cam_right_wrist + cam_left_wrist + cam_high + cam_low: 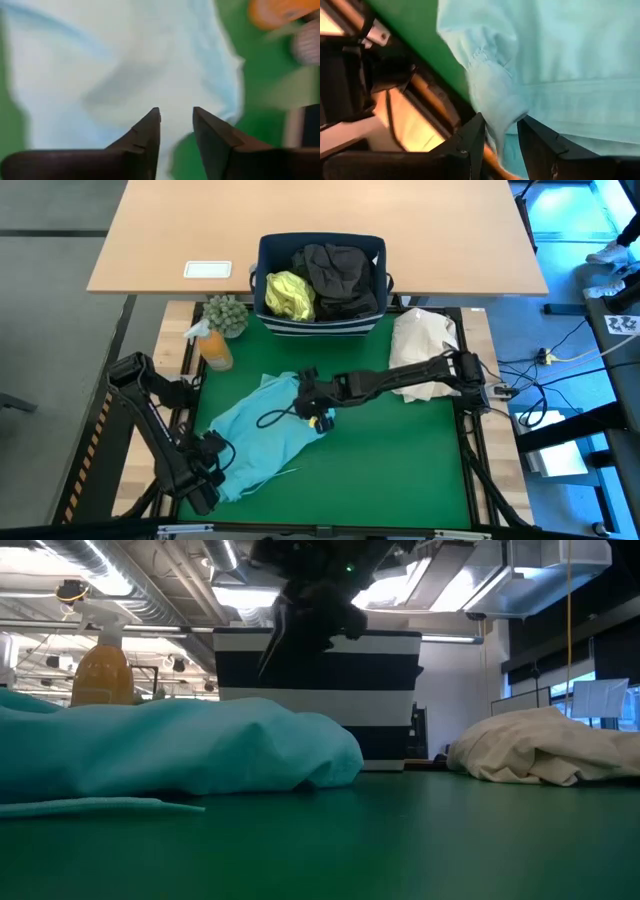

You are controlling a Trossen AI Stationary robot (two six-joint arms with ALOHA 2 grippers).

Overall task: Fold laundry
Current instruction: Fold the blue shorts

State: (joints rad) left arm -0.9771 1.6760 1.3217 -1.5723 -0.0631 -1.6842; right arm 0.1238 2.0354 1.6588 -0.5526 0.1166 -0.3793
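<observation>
The turquoise garment [262, 435] lies crumpled on the left half of the green mat [400, 460], and also shows in the low view [180, 745]. My left gripper [212, 452] is at the garment's near left corner, part open above it [500, 122]. My right gripper [305, 398] hovers above the garment's right part. Its fingers [176, 117] stand apart with nothing between them, and the cloth [100, 60] is below. A yellow-green shirt [288, 295] and dark garments [345, 280] lie in the navy bin [320, 328]. My left gripper holds its two fingers apart over a bunched, seamed edge of the turquoise garment [501, 107], at the garment's near left corner. The fingers come from above, slanting down. The rest of the garment spreads away over the mat.
A cream cloth bundle [425, 350] lies at the mat's far right. An orange spray bottle [213, 348] and a small plant [225, 313] stand at the far left. The striped bin sits at the far edge, and a wooden table [180, 230] stands behind it. The mat's near right part is bare.
</observation>
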